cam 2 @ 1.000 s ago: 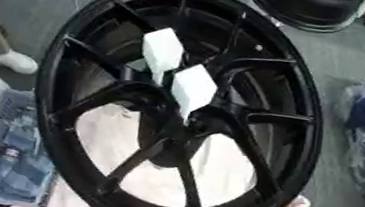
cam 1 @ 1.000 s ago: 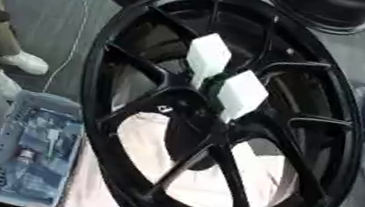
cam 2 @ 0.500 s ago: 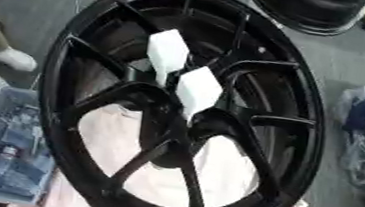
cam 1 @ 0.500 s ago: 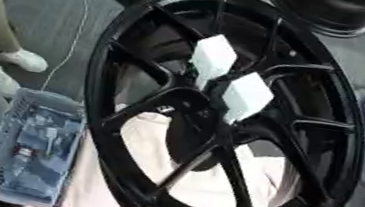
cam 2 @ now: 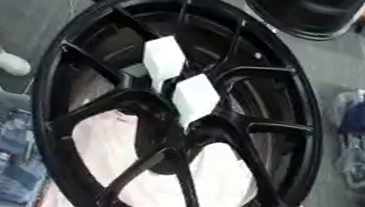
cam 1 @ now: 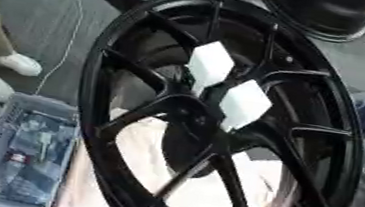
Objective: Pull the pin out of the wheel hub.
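I see no hand in either view; can't tell finger state or places relative to fingers. Black wheel hub (cam 1: pixel 218 125) fills frame. Two white pins (cam 1: pixel 244 103) stand near centre. Risk: blind reach snags spoke, grabs wrong pin.

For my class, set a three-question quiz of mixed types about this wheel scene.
1. True or false: a robot hand is touching the wheel.
2. The two pins near the hub are: A) white B) red C) green.
3. Fill in: the basket lies to the wheel's ____ in view.

Key: 1 false, no robot hand shows; 2 A; 3 left.
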